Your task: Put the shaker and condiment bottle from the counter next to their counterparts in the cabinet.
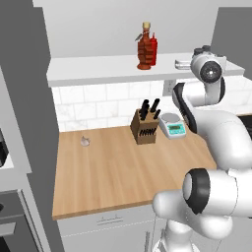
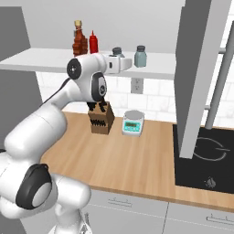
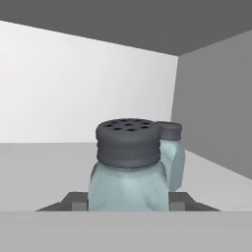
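My gripper (image 3: 127, 202) is shut on the shaker (image 3: 129, 167), a pale blue-grey jar with a dark perforated cap, held upright over the cabinet shelf (image 3: 34, 172). Whether its base touches the board is hidden. Just behind it to the right stands the counterpart shaker (image 3: 173, 153). From the right base view, the gripper (image 2: 119, 61) reaches in at shelf level with the shaker's cap (image 2: 117, 51) left of the counterpart shaker (image 2: 140, 56). The condiment bottle (image 2: 80, 40) stands on the cabinet shelf (image 1: 98, 66) beside the red squeeze bottle (image 2: 93, 42); both bottles (image 1: 144, 48) sit left of the hand.
On the wooden counter (image 1: 113, 172) stand a knife block (image 1: 144, 127) and a small kitchen scale (image 1: 172, 125), with a garlic bulb (image 1: 85, 141) to the left. A black cooktop (image 2: 205, 160) lies at the right, under a tall grey panel (image 2: 201, 68).
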You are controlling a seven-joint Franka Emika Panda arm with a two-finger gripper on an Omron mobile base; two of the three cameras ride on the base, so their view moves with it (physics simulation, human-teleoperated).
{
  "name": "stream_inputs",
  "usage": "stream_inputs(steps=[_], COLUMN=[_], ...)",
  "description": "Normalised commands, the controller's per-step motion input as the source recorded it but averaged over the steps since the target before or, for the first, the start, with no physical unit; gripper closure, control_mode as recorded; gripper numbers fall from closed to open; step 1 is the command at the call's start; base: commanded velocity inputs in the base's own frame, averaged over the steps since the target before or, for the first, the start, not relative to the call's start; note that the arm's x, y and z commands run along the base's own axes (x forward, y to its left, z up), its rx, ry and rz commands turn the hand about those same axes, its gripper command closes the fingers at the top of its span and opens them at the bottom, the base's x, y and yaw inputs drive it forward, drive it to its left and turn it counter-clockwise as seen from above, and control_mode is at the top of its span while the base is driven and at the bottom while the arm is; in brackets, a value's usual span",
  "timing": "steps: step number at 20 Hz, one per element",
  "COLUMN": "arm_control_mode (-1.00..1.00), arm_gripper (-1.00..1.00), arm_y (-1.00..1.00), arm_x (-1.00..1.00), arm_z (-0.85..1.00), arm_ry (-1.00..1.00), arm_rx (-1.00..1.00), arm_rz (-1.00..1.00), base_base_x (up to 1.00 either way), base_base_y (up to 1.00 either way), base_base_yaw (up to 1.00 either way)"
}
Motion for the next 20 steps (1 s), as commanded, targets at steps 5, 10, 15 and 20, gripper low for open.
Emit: stream_inputs(steps=[5,10,15,20], arm_control_mode=[-1.0,-1.0,-1.0,-1.0], arm_gripper=[1.0,1.0,1.0,1.0], arm_y=[-0.14,-0.12,-0.07,-0.05], arm_x=[0.28,0.27,0.27,0.23], arm_z=[-0.06,-0.18,-0.25,-0.39], arm_ry=[0.0,0.0,0.0,0.0], arm_rx=[0.0,0.0,0.0,0.0], arm_rz=[0.0,0.0,0.0,0.01], base_base_x=[0.0,0.0,0.0,0.0], base_base_y=[0.0,0.0,0.0,0.0], base_base_yaw=[0.0,0.0,0.0,0.0])
